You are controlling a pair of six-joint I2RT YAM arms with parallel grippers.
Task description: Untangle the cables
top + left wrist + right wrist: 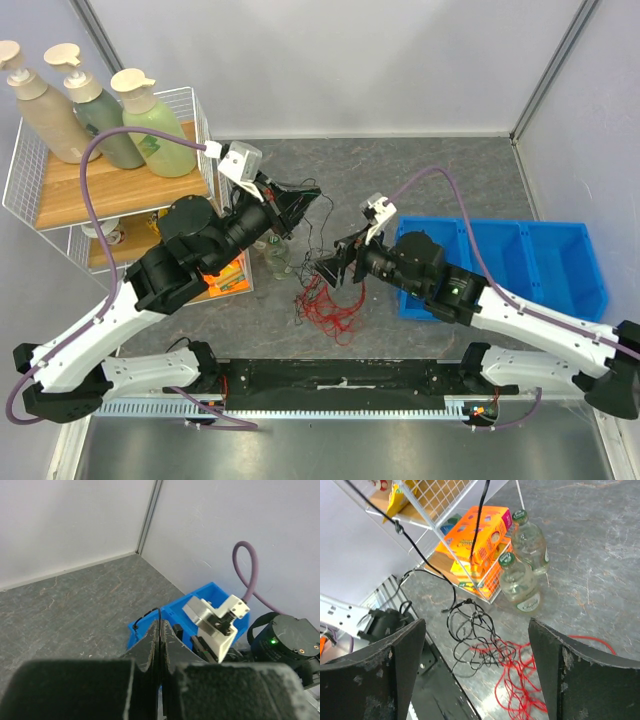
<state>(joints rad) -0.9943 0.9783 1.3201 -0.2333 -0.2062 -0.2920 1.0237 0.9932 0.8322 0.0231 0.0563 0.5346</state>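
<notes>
The cables lie on the grey tabletop between the arms. The red cable is a loose heap of loops, and the black cable overlaps its far-left side. In the right wrist view the black loops tangle into the red loops. My left gripper is shut on a strand of the black cable and holds it raised, so it hangs down to the tangle. Its jaws are pressed together. My right gripper is open and empty high above the tangle, its fingers wide apart.
A white wire shelf stands at the left with lotion bottles on top and orange boxes below. Two clear bottles stand beside it near the cables. A blue bin sits at the right.
</notes>
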